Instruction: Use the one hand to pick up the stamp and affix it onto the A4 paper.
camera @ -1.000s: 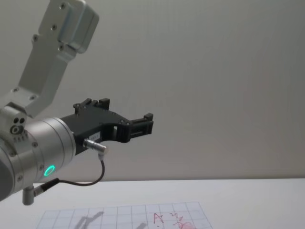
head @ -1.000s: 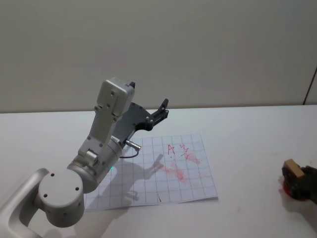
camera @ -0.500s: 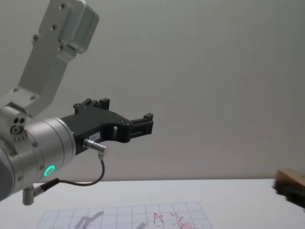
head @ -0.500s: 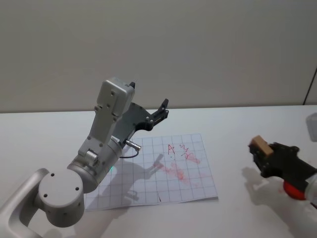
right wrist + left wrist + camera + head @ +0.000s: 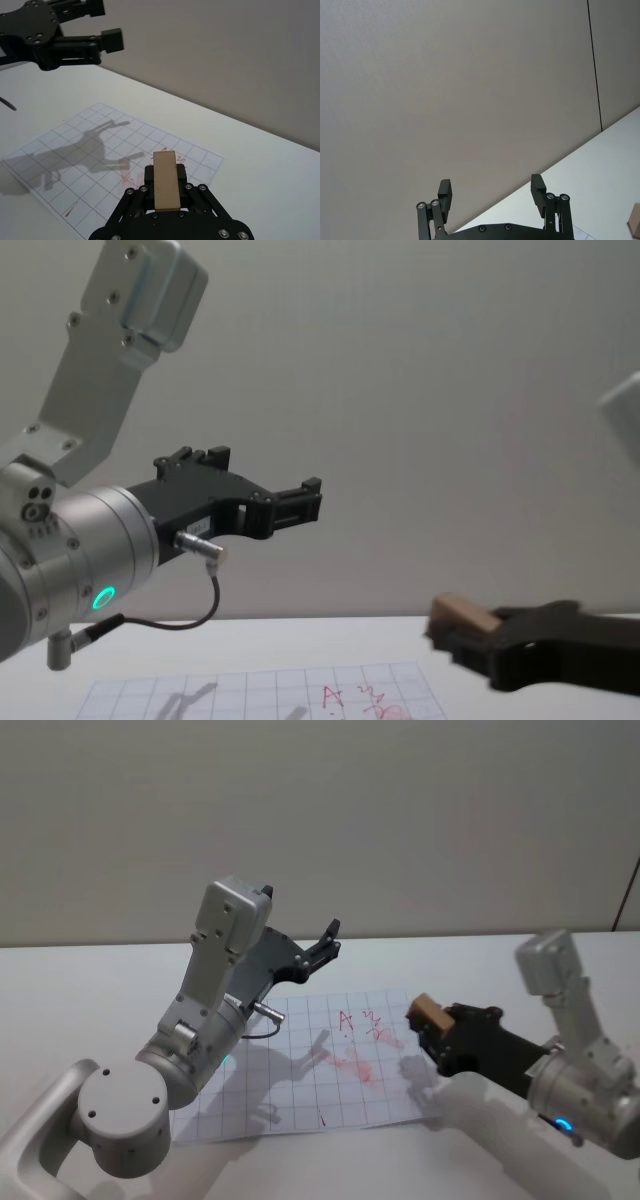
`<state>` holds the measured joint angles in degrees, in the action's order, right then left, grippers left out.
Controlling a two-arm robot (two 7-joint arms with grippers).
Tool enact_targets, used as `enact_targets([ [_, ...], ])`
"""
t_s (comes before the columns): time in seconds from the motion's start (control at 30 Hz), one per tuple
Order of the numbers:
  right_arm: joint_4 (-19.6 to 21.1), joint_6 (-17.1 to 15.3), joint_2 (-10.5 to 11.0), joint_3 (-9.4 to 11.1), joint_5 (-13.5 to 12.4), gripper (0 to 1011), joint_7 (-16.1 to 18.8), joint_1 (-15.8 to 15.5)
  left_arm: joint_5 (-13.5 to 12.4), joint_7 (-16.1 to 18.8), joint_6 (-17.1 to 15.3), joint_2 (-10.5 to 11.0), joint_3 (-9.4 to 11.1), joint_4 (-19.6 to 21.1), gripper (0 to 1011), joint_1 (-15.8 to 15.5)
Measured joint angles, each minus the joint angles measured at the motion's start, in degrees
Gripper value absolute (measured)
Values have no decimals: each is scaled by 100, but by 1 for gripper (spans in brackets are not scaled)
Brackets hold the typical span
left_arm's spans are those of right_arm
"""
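Note:
The stamp (image 5: 429, 1012), a light wooden block, sits clamped in my right gripper (image 5: 436, 1032), which hovers above the right edge of the A4 paper (image 5: 300, 1060). From the right wrist I see the stamp (image 5: 165, 181) between the black fingers, above the gridded sheet (image 5: 80, 150) with red scribbles and a pinkish blotch. The chest view shows the stamp (image 5: 462, 616) at the tip of the right gripper (image 5: 455, 635), over the paper (image 5: 250, 690). My left gripper (image 5: 328, 942) is raised above the paper's far left, open and empty; its fingers (image 5: 445, 192) are spread.
The paper lies on a white table (image 5: 500, 970) in front of a plain grey wall. My left arm's silver links (image 5: 215, 970) rise above the sheet's left side and cast a shadow on it.
My right arm has carried the stamp leftward from the table's right edge to above the paper's right edge. The left arm has not moved.

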<state>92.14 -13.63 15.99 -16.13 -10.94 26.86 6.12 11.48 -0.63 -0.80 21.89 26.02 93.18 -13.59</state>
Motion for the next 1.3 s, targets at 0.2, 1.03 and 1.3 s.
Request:
enact_targets([
  [0.2,-321,-109,-234,-222,392,220,283,260,0,0,0,0,0,0,1001,0],
  [1.03,-880,-799,-501,-648,1575,220,360,537,0,0,0,0,0,0,1001,0],
  [1.3,-869,-931,-502,-660,1478,220,197,477,0,0,0,0,0,0,1001,0],
])
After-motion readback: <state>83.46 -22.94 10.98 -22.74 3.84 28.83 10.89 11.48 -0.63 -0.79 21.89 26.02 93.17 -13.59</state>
